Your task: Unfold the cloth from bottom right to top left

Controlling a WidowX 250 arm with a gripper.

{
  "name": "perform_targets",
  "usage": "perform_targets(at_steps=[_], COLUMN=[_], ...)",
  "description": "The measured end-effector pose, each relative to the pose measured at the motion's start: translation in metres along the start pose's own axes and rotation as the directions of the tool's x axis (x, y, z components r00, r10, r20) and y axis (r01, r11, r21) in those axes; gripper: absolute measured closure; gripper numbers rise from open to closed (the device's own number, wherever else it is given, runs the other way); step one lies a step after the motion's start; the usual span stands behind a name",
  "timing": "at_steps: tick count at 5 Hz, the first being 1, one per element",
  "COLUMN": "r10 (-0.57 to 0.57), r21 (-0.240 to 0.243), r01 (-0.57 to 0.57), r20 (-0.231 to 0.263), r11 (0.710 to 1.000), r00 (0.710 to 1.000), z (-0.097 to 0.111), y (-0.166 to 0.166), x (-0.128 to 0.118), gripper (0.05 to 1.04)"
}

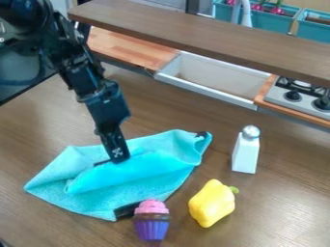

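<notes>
A toy cupcake [152, 226] with pink icing and a purple base stood nearest the camera, just beside the cloth's lower edge; the turquoise cloth [97, 200] lay rumpled on the table left of centre, partly folded, a brighter, smoother flap bulging across its middle; black patches marked its upper right and lower edge. The gripper [115, 159] hung down onto the middle of the cloth, at the flap; whether it was open or closed, I could not tell.

Right of the cupcake lay a yellow pepper [211, 205] with a green stem; beyond it a white shaker [245, 154] with a silvery top stood upright; all rested on the brown wood-grain table [290, 183]. Behind ran a toy kitchen with a pale sink [216, 82] and a stove [299, 99]; a brown shelf [193, 31] crossed above them; teal bins [268, 21] sat behind that.
</notes>
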State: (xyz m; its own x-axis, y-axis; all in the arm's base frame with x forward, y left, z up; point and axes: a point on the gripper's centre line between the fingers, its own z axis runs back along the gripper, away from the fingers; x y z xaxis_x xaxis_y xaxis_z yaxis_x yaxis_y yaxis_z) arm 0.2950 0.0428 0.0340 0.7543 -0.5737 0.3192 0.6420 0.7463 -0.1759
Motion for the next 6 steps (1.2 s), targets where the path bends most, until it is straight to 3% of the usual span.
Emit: perform_targets(at_steps=[2,3,4,6], r10=[0.085,0.109,0.158,0.231], r21=[0.041,0.085,0.106,0.145], r01=[-0.086,-0.112,-0.159,-0.22], r20=[0.028,0.036,0.019,-0.062], r11=[0.995,0.99,0.982,0.965], r00=[0.996,0.993,0.987,0.971], z=[0.03,0.044,0.05,0.058], y=[0.029,0.045,0.066,0.118], x=[-0.001,0.001,0.001,0.005], gripper=[1.035,1.035,1.034,1.035])
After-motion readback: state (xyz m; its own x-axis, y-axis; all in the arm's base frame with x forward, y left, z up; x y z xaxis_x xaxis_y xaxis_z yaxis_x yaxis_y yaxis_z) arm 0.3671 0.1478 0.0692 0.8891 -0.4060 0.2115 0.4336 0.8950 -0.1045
